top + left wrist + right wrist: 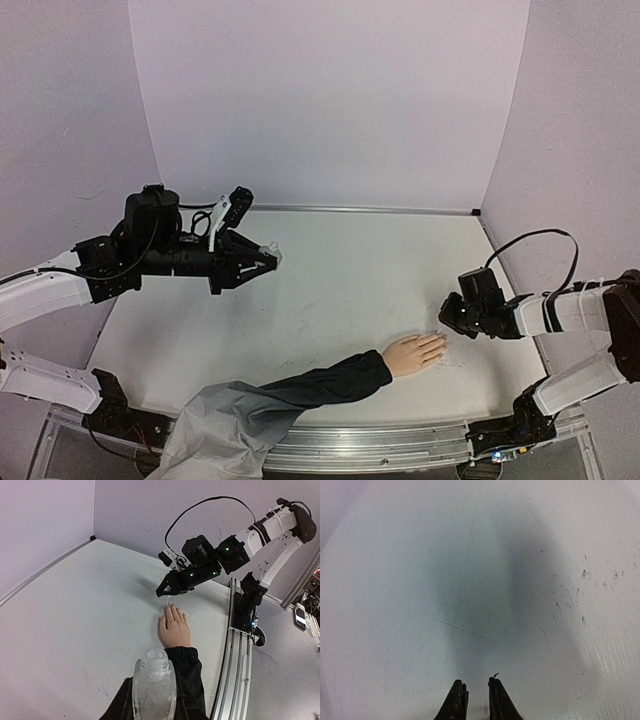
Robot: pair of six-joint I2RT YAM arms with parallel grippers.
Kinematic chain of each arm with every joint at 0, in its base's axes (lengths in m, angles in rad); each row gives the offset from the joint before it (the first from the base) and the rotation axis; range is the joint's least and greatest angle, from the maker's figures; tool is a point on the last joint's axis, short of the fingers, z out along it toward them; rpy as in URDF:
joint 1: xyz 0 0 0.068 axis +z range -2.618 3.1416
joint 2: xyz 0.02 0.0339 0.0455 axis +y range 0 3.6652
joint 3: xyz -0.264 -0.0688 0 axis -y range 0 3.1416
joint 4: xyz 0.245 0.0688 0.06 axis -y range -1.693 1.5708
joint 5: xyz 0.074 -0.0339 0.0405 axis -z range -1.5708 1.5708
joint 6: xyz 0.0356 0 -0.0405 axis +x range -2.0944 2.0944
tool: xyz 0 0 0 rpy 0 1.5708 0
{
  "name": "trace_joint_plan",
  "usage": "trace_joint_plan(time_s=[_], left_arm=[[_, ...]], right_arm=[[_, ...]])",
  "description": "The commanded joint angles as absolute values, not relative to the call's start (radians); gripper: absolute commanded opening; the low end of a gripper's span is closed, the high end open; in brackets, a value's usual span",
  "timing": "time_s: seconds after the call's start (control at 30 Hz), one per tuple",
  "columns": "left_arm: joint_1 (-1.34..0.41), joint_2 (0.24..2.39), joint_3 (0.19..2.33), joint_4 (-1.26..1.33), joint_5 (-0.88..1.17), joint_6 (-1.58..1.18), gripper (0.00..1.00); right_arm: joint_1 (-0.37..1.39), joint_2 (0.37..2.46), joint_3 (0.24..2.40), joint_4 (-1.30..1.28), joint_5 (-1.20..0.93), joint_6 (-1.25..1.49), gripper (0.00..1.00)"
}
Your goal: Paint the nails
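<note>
The pale peach mannequin hand (413, 352) lies flat on the white table, in a dark navy sleeve (320, 385). Its nails (170, 608) are skin-toned and hard to make out. My right gripper (446, 320) hovers just past the fingertips, shut on a thin pale brush (166, 601) that points down at them. In the right wrist view the gripper (472, 685) shows only bare table ahead. My left gripper (265, 255) is raised at the far left, shut on a small clear open-necked bottle (154, 685).
A grey cloth (215, 430) trails from the sleeve over the near edge. An aluminium rail (400, 440) runs along the front, and lilac walls close in the back and sides. A black cable (540, 240) loops above the right arm.
</note>
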State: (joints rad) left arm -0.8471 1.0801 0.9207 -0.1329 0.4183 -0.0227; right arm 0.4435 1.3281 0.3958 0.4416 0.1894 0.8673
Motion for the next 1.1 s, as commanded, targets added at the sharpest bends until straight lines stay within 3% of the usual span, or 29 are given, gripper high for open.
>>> trace_joint_plan(time_s=[0.0, 1.07], left_arm=[[-0.845, 1.062, 0.94, -0.121, 0.426, -0.008, 0.0], [-0.845, 1.074, 0.954, -0.128, 0.433, -0.015, 0.0]], right_arm=[[0.439, 1.347, 0.431, 0.437, 0.187, 0.861, 0.0], [0.439, 1.338, 0.402, 0.405, 0.208, 0.864, 0.0]])
